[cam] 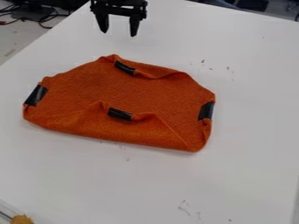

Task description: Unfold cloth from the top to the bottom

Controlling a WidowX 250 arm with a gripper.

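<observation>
The white table (251, 175) lies open around the cloth (88, 87), its folds (134, 129) the obstacle.

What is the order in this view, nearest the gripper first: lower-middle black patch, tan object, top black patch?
1. Top black patch, far edge of the cloth.
2. Lower-middle black patch, folded near side.
3. Tan object, bottom-left corner.

Orange cloth (111, 92) with black patches (119, 113), white tabletop (70, 175), black end effector (118, 29)
</observation>
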